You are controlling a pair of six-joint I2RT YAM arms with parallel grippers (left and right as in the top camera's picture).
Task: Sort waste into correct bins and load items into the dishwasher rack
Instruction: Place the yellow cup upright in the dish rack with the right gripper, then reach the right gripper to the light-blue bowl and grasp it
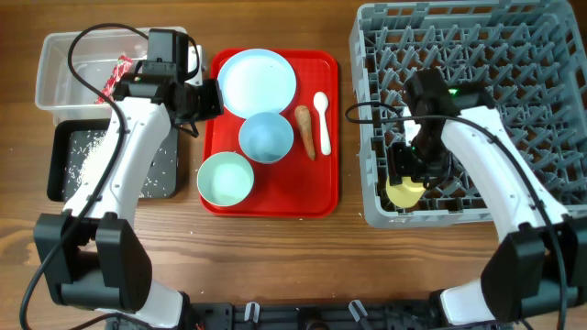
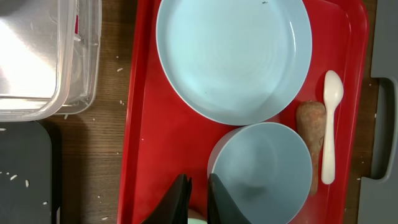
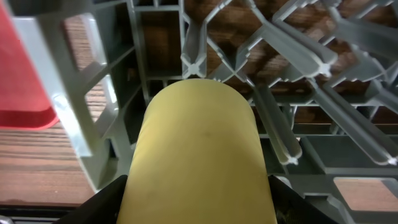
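Observation:
My right gripper (image 1: 406, 174) is shut on the yellow cup (image 1: 404, 192), holding it at the front left corner of the grey dishwasher rack (image 1: 514, 55). The cup (image 3: 199, 137) fills the right wrist view between the jaws (image 3: 199, 205). My left gripper (image 1: 206, 96) is shut and empty over the red tray's left edge; its fingers (image 2: 198, 196) are beside the small blue bowl (image 2: 261, 168). The pale blue plate (image 1: 257, 82), light-teal bowl (image 1: 225, 179), carrot-like root (image 1: 305, 130) and white spoon (image 1: 322, 115) lie on the tray. The tissue and brown lump are out of view.
The clear tub (image 1: 55, 78) at the back left holds the red-and-white wrapper (image 1: 117, 73). The black tray (image 1: 69, 183) in front of it holds loose rice (image 1: 83, 156). The red tray (image 1: 321, 192) lies between the bins and the rack.

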